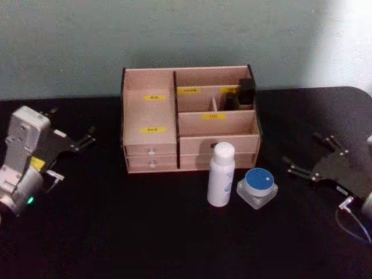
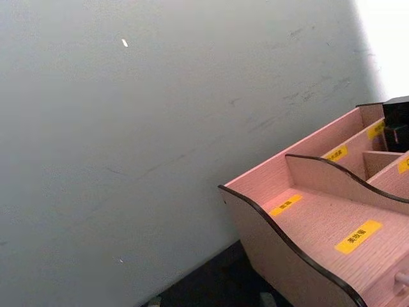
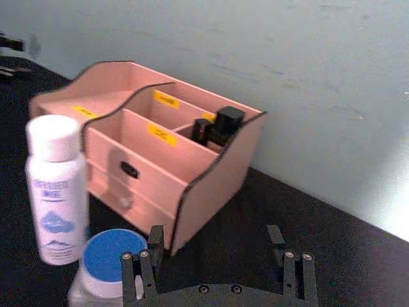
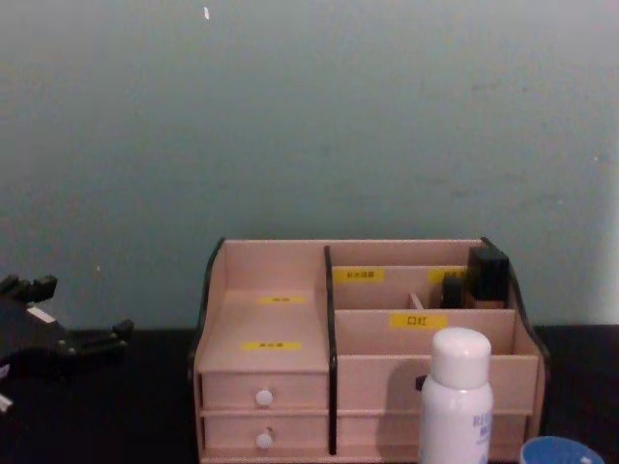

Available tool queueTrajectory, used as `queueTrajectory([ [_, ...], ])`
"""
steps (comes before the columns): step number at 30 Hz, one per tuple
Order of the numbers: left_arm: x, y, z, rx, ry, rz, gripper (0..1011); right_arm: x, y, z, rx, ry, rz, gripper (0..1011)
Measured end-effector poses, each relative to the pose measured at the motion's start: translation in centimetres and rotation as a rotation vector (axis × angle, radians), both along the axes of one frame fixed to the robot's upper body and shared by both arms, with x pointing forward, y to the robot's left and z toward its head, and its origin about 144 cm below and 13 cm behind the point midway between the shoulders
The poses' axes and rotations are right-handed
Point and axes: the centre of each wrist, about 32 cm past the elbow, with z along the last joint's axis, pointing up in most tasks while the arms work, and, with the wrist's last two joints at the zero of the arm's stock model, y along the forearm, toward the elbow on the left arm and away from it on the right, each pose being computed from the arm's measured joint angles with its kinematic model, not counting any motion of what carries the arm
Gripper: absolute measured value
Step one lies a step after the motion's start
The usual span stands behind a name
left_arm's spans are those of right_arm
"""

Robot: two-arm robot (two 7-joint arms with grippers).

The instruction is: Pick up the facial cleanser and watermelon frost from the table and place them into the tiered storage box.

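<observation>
Black tabletop, seen from the head camera. Nearest stand the facial cleanser, upright, and just to its right the watermelon frost, lid up, both before the right half of the tiered storage box. Left gripper and right gripper hover at the table's sides, the right one close to the watermelon frost, both with fingers spread and holding nothing. A small dark bottle occupies the box's rear right compartment. Behind is a pale green wall.
</observation>
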Motion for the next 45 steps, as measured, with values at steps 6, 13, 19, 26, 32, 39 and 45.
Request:
queueTrajectory([
  [6,0.0,0.0,0.0,0.0,0.0,0.0,1001,-0.5,0.0,-0.2,0.01,0.009,0.06,1003],
  [13,0.0,0.0,0.0,0.0,0.0,0.0,1001,-0.7,0.2,-0.2,0.021,0.006,0.094,1002],
  [19,0.0,0.0,0.0,0.0,0.0,0.0,1001,-0.5,0.4,-0.2,0.026,-0.006,0.147,1003],
  [26,0.0,0.0,0.0,0.0,0.0,0.0,1001,0.0,0.9,-0.2,0.021,-0.013,0.225,1002],
  [32,0.0,0.0,0.0,0.0,0.0,0.0,1001,0.4,1.3,-0.3,0.019,-0.011,0.287,1002],
  [39,0.0,0.0,0.0,0.0,0.0,0.0,1001,1.3,1.9,-0.4,0.021,-0.004,0.351,1003],
  [45,0.0,0.0,0.0,0.0,0.0,0.0,1001,2.1,2.3,-0.6,0.029,0.007,0.388,1003],
])
